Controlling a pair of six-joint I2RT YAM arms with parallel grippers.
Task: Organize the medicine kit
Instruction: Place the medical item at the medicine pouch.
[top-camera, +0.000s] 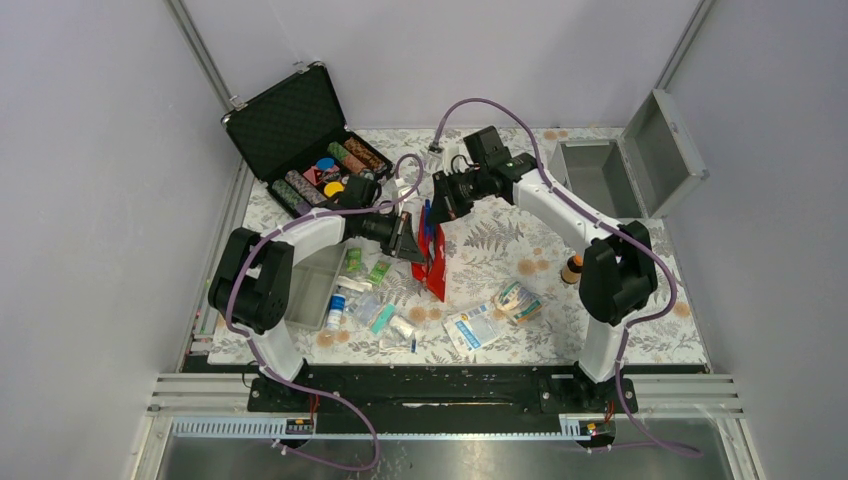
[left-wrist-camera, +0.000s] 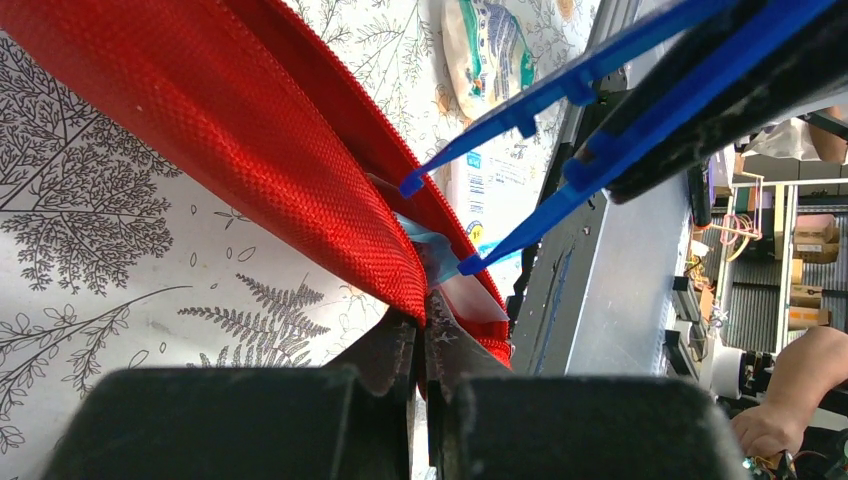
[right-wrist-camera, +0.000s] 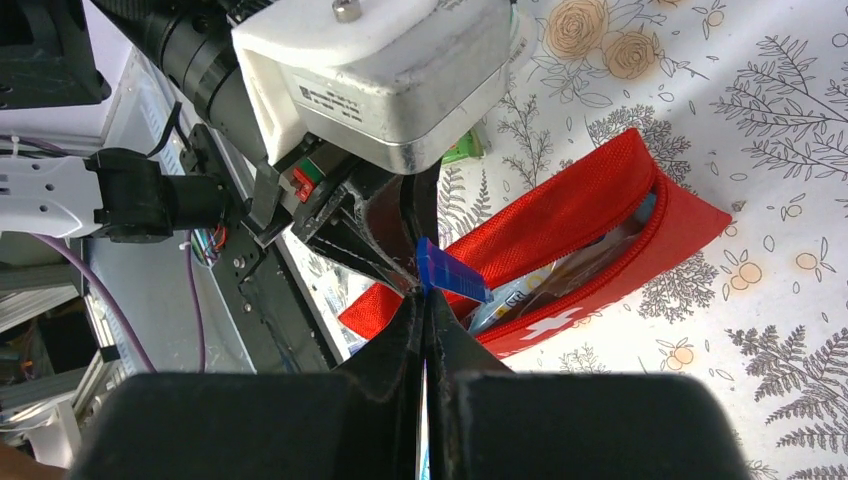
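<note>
The counter (top-camera: 640, 330), covered in a white cloth printed with ferns and flowers, carries everything. At its far left corner a black foam-lined case (top-camera: 290, 120) stands open, with rows of coloured chips in its base. At the far right corner is the medicine kit, a silver-grey metal box (top-camera: 598, 180) with its hinged lid thrown back to the right, close beside the right arm.

The white left arm (top-camera: 300, 235) and white right arm (top-camera: 560, 205) reach inward and meet near the middle of the counter. A light grey plastic tray (top-camera: 312, 285) lies beside the left arm.

Between the arms a red woven fabric pouch (top-camera: 437, 268) (left-wrist-camera: 250, 130) (right-wrist-camera: 580, 215) with a white cross stands on edge, unzipped, with packets showing inside. The left jaws are clenched on the rim of the pouch near the end of its opening. The right jaws are clenched on a pair of blue plastic tweezers (left-wrist-camera: 520, 118) (right-wrist-camera: 452, 275), whose tips point into the pouch mouth, one close to a pale blue packet inside.

Loose items lie on the near part of the cloth: a white-and-teal wrapped roll (top-camera: 518, 300), a flat printed sachet (top-camera: 470, 325), small green packets (top-camera: 378, 272), a small white bottle with a blue label (top-camera: 336, 305) and a small brown bottle (top-camera: 572, 268).
</note>
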